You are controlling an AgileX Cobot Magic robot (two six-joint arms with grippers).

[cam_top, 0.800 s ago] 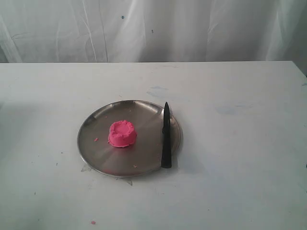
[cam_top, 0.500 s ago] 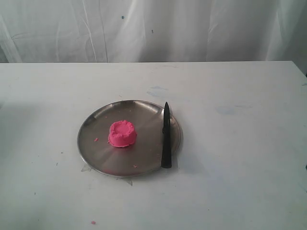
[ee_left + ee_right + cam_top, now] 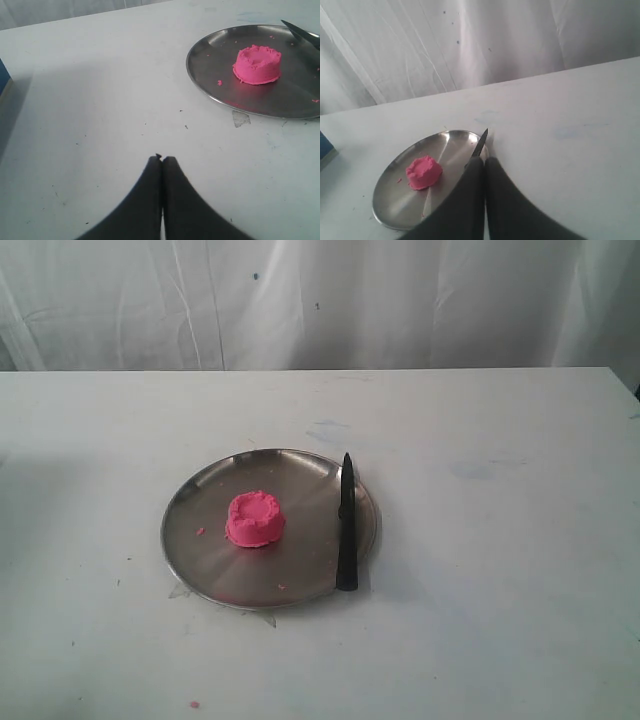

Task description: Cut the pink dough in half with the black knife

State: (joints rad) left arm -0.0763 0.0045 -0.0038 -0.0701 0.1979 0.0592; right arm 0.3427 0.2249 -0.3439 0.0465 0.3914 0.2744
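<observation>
The pink dough (image 3: 255,519) is one round lump with a dimpled top, sitting left of centre on a round steel plate (image 3: 300,580). The black knife (image 3: 346,530) lies across the plate's right rim, tip pointing to the back, handle toward the front. Neither gripper shows in the exterior view. In the left wrist view my left gripper (image 3: 161,159) is shut and empty over bare table, well away from the plate (image 3: 210,95) and dough (image 3: 256,64). In the right wrist view my right gripper (image 3: 484,160) is shut and empty, in line with the knife (image 3: 480,144), whose handle it hides; the dough (image 3: 423,172) lies beside.
Tiny pink crumbs lie on the plate (image 3: 200,531) and on the table near the front edge (image 3: 194,704). A white curtain (image 3: 320,300) hangs behind the white table (image 3: 500,540). A blue object (image 3: 3,77) shows at the edge of the left wrist view.
</observation>
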